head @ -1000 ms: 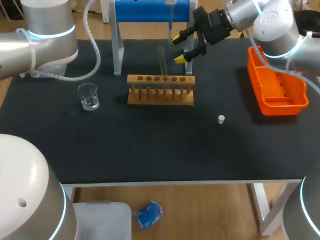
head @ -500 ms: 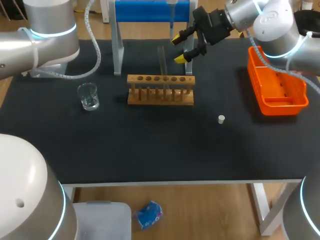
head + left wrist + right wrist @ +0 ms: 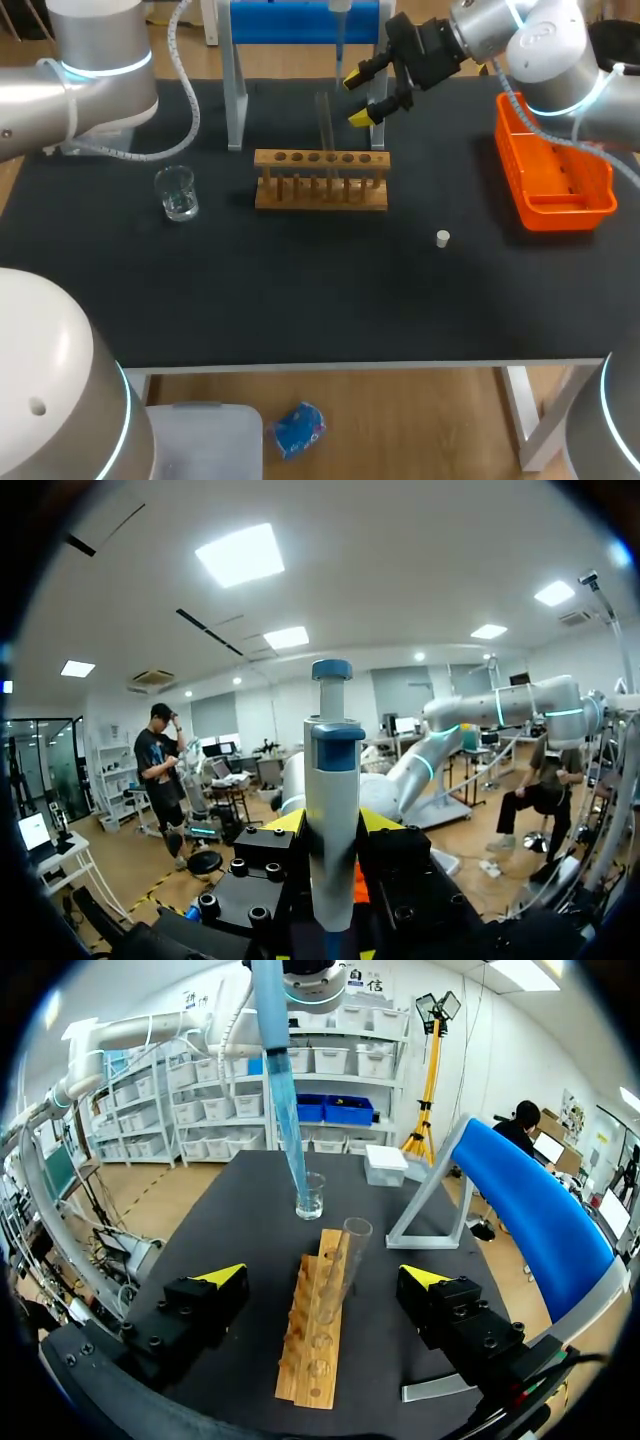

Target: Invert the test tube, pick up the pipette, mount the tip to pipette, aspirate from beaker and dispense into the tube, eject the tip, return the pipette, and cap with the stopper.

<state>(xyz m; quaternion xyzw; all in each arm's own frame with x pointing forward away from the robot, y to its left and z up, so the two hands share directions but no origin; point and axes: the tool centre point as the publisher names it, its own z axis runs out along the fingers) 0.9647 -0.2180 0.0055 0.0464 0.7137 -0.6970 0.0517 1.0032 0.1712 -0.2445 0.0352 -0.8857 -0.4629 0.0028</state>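
In the left wrist view my left gripper (image 3: 333, 825) is shut on the pale blue pipette (image 3: 332, 770), which stands upright between its yellow tips. The head view shows only the pipette's thin shaft (image 3: 339, 45) hanging behind the rack; the left gripper itself is out of that view. My right gripper (image 3: 358, 98) hovers open just behind and right of the clear test tube (image 3: 324, 125), which stands upright in the wooden rack (image 3: 320, 180). Seen from the right wrist, the tube (image 3: 345, 1255) lies ahead between the open fingers (image 3: 225, 1278). The glass beaker (image 3: 177, 193) sits left of the rack. A white stopper (image 3: 442, 238) lies to its right.
An orange bin (image 3: 555, 170) stands at the right edge, under my right arm. A blue-and-white stand (image 3: 290, 30) rises at the back behind the rack. My left arm (image 3: 90, 70) fills the back left corner.
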